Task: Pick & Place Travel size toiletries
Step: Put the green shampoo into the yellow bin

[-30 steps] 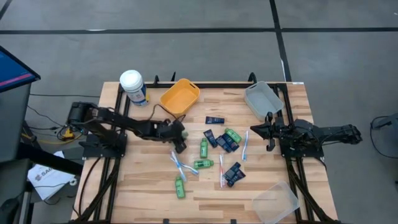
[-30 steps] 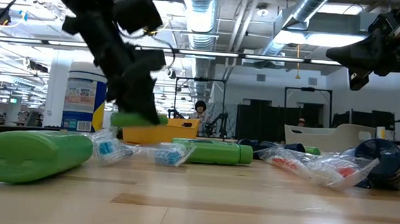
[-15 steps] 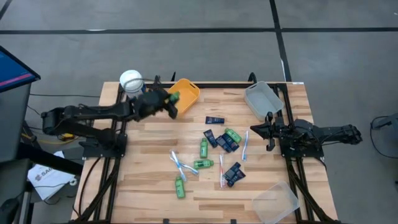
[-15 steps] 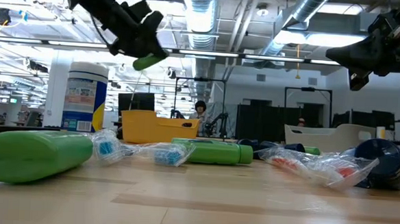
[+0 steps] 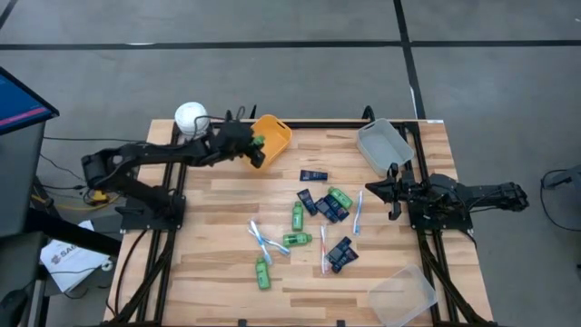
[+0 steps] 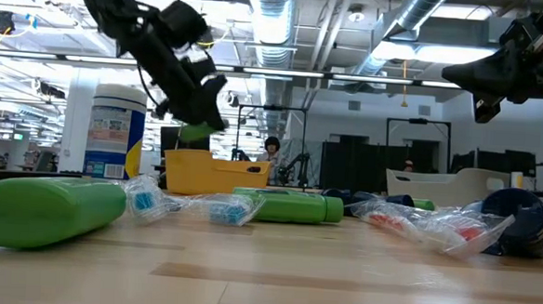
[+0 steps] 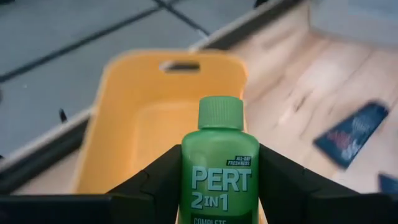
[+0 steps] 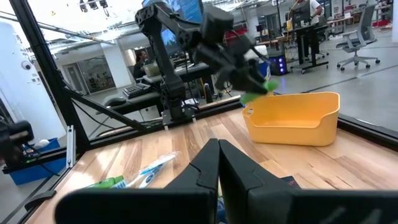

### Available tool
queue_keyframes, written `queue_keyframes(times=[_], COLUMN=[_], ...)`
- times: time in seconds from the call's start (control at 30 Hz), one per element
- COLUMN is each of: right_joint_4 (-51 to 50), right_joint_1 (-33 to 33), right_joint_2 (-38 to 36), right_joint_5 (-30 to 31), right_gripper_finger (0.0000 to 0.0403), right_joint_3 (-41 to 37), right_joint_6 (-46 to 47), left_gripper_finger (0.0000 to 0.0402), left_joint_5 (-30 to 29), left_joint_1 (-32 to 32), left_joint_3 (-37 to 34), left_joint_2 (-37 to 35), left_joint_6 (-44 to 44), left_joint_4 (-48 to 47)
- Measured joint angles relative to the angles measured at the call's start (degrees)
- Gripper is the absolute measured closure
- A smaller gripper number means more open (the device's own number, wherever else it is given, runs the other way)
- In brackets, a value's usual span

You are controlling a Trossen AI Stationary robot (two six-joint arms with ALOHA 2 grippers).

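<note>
green bottle [image 7: 219, 168] base cropped, tube [image 7: 351, 133] blurred

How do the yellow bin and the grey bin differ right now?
The yellow bin is bright and opaque, with the left gripper holding a green bottle over it; the grey bin is pale, with nothing above it. The yellow bin is nearer the left arm, the grey nearer the right. Both sit at the table's far edge.

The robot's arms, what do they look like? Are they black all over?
Mostly, yes. Both arms are dark, jointed tubes with chunky motor blocks at the joints. The left gripper and right gripper each end in two flat black fingers. Thin cables run along the left arm.
</note>
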Motion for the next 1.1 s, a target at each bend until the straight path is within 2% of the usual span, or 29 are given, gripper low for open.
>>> queue_keyframes(times=[0.23,0.53,0.77,0.93,1.1], right_joint_4=[0.0,0.0,0.0,0.0,0.0], right_joint_1=[0.0,0.0,0.0,0.0,0.0], right_joint_2=[0.0,0.0,0.0,0.0,0.0], right_joint_5=[0.0,0.0,0.0,0.0,0.0], right_gripper_finger=[0.0403,0.0403,0.0403,0.0403,0.0403], right_joint_3=[0.0,0.0,0.0,0.0,0.0], right_joint_6=[0.5,0.5,0.5,0.5,0.5], left_gripper_finger=[0.0230,0.0226,0.0172,0.0131,0.0126], left_joint_5=[0.0,0.0,0.1,2.2,2.8], left_joint_1=[0.2,0.1,0.1,-0.5,-4.5], left_joint_3=[0.0,0.0,0.0,0.7,3.9], left_joint_2=[5.7,6.2,6.1,3.7,-3.1], left_joint_6=[0.3,3.7,3.8,2.9,3.7], left_joint_4=[0.3,2.9,3.8,3.4,3.8])
